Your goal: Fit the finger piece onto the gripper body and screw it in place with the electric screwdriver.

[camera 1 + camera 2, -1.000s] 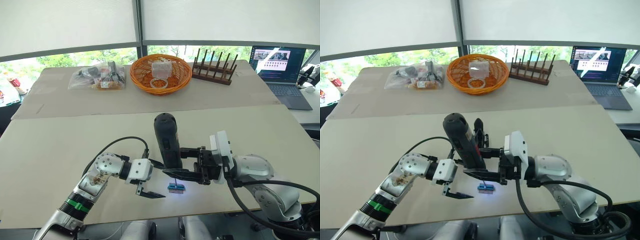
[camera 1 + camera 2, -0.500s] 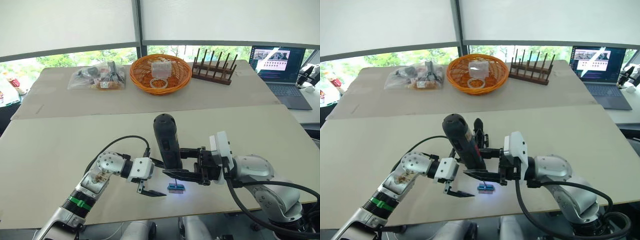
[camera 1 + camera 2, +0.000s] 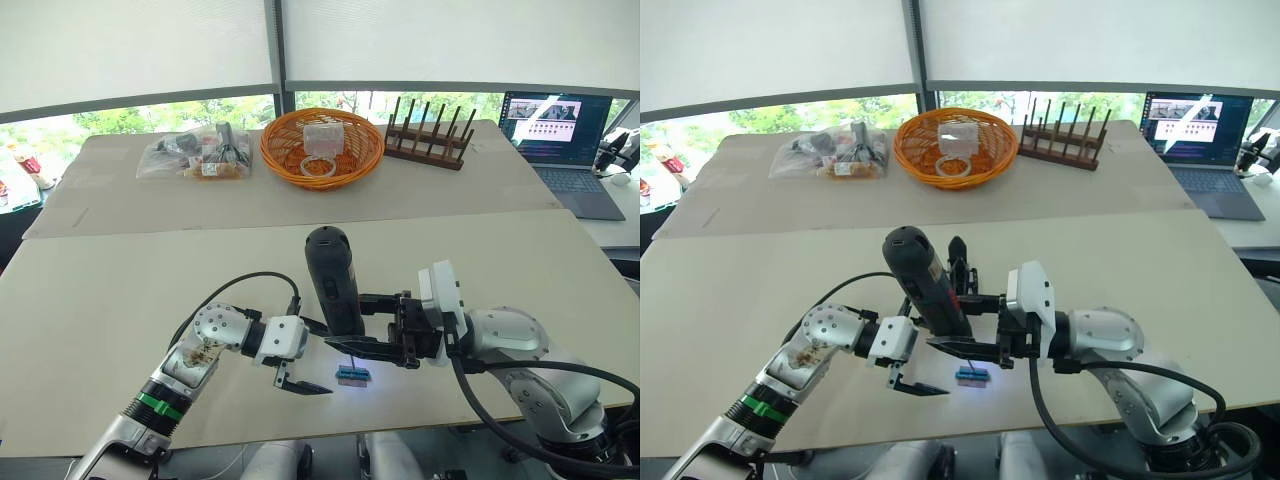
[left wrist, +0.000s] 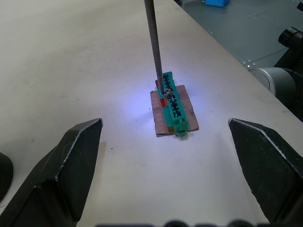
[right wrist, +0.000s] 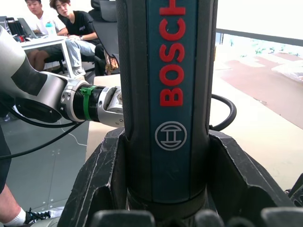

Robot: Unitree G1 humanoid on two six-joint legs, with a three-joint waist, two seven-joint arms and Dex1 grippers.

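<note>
My right gripper (image 3: pixel 342 336) is shut on the electric screwdriver (image 3: pixel 334 283), a thick black tool with a red label (image 5: pixel 171 52). It stands upright with its light on. Its thin bit (image 4: pixel 154 47) points down onto a small green-and-brown block (image 4: pixel 173 111) lying on the table. My left gripper (image 3: pixel 303 384) is open just left of that block, its fingers (image 4: pixel 71 161) spread wide and holding nothing. Directly behind the screwdriver in the right eye view stands a black piece with an upright point, which looks like the gripper body (image 3: pixel 958 262). The finger piece is out of view.
At the back of the far table are an orange basket (image 3: pixel 322 148), a bag of parts (image 3: pixel 196 155) and a wooden rack (image 3: pixel 430 135). A laptop (image 3: pixel 560 140) sits at the right. The table's front edge (image 3: pixel 330 436) runs close below the block. People sit in the background of the right wrist view.
My left arm has crept slightly toward the block. The screwdriver and block have stayed put.
</note>
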